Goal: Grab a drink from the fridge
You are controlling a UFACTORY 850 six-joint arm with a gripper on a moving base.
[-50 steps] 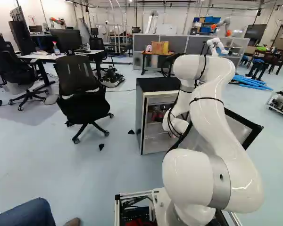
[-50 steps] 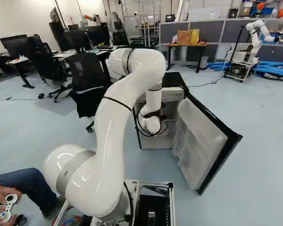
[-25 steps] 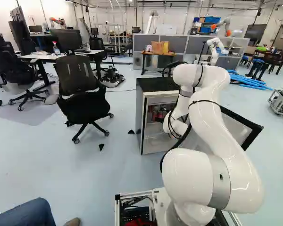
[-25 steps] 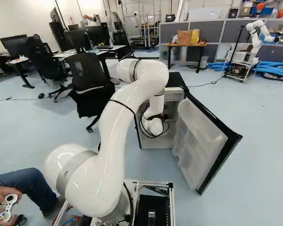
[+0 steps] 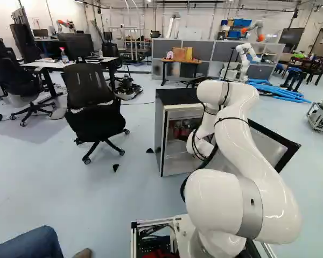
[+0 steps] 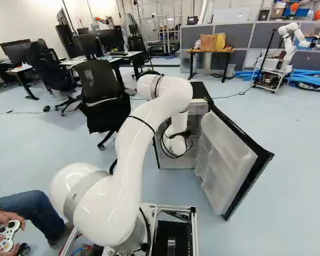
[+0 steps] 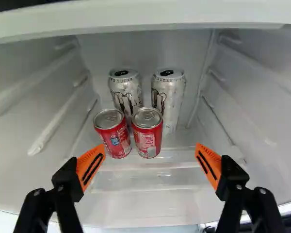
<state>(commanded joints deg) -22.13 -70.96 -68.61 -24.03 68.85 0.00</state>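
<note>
Inside the fridge (image 5: 177,97), two red cans (image 7: 147,141) stand upright side by side nearer its opening, with two taller silver cans (image 7: 168,99) upright behind them, deeper within the fridge. The end effector (image 7: 151,149) is at the fridge's opening with its fingers spread wide and nothing gripped, the red cans ahead of the gap between its orange pads (image 7: 90,167) and apart from both. The arm (image 6: 130,152) reaches forward to the front of the fridge, whose door (image 6: 224,160) stands swung open beside it, on the right.
</note>
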